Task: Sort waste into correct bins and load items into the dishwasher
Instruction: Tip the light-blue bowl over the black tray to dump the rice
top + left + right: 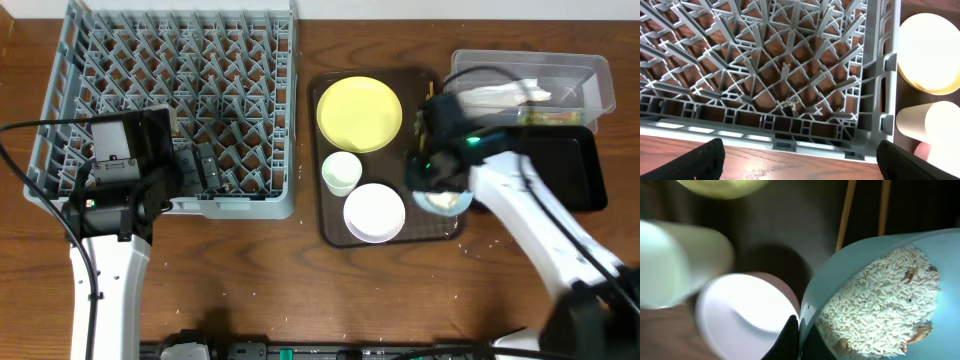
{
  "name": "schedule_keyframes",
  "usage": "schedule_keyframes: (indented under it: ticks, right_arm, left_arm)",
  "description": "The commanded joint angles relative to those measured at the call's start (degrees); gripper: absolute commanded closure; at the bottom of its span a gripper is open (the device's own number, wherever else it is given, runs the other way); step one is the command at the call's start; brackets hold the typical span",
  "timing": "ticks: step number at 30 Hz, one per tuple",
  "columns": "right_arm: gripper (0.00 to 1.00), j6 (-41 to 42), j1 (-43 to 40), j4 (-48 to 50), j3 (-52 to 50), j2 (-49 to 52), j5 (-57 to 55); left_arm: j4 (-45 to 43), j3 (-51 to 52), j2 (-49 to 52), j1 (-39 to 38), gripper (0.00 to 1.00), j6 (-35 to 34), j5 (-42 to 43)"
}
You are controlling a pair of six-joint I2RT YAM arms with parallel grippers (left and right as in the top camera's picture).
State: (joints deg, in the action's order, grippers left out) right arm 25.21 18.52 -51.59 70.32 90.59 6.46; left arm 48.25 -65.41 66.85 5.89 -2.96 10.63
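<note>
Right hand point(796, 336) clamped on rim of rice-filled light-blue round bowl point(875, 295); left hand point(807, 161) spread wide apart at grey plastic peg rack's point(875, 90) near edge.

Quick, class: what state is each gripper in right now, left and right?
Left gripper: open, holding nothing.
Right gripper: shut on the rim of the light-blue bowl of rice.

Overhead top-down; left wrist near rack point(873, 90); right wrist tight on bowl point(840, 275); plate point(927, 50) shared.
</note>
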Motion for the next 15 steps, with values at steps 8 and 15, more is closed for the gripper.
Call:
schedule_keyframes:
  ticks: [8, 15]
  right_arm:
    - [0.99, -20.68, -25.90, 2.67, 0.87, -5.03, 25.94]
    - [0.99, -28.22, -38.47, 6.62, -0.81, -2.36, 41.33]
  left_arm:
    - [0.17, -0.83, 0.13, -0.17, 0.02, 0.11, 0.52]
    - [0.17, -0.83, 0.13, -0.17, 0.02, 0.11, 0.52]
